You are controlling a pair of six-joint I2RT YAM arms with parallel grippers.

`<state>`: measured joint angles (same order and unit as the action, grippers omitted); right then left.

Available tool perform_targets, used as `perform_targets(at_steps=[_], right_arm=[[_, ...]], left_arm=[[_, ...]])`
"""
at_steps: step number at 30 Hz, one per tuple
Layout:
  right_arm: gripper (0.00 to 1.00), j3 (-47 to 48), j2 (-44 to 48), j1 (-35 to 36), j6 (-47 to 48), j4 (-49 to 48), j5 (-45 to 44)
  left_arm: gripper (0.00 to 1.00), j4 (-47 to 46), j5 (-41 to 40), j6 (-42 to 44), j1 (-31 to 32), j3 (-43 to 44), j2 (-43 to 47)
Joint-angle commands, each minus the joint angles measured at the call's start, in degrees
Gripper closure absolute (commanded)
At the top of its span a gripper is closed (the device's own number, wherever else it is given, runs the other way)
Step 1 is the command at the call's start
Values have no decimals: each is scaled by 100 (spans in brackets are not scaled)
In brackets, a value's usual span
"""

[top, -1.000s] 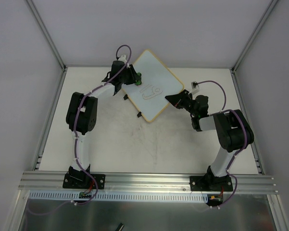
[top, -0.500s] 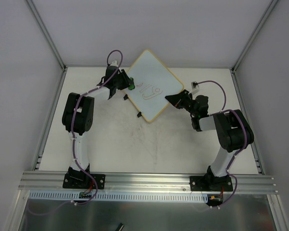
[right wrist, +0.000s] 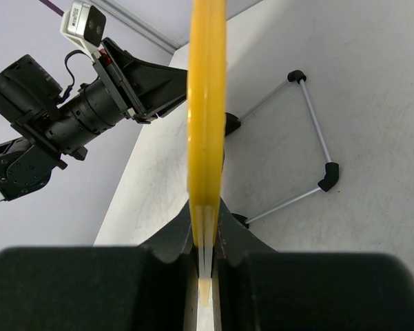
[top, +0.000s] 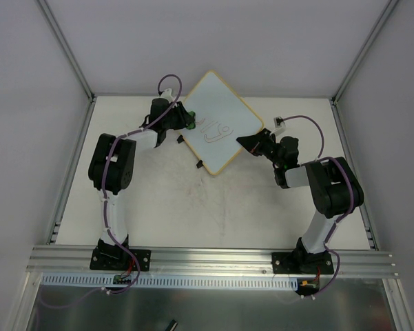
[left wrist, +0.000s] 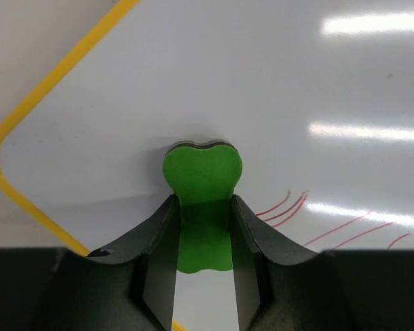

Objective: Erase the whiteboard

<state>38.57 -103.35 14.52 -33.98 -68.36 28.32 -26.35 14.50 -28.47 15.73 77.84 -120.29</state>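
left gripper [left wrist: 203, 207] clamps the green eraser [left wrist: 202, 172] on the whiteboard [left wrist: 296, 69]; right gripper [right wrist: 205, 231] clamps the board's edge.

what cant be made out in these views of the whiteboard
Top external: red marker scribble on the square white yellow-framed whiteboard too small to read.
Left wrist: most of the scribble is hidden behind the left gripper, shut on the green foam eraser.
Right wrist: the right gripper holds the board edge-on, so its face is hidden.
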Motion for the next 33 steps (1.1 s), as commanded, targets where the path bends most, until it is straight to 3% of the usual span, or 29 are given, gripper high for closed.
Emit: perform_targets(at_steps=[1,7,16,33], right_arm=[[100,10,87,156,304,-345,429],[100,2,87,156,295,-345,429],[100,2,96,156,295,-354,429],[100,11,104,156,286,-362,429]], left_arm=[[100,121,484,543,571,-33,155],[100,367,158,1298,1116,196,216],[100,438,351,1888,1547,223,278],[100,350,132,2776,2303,-348,682]])
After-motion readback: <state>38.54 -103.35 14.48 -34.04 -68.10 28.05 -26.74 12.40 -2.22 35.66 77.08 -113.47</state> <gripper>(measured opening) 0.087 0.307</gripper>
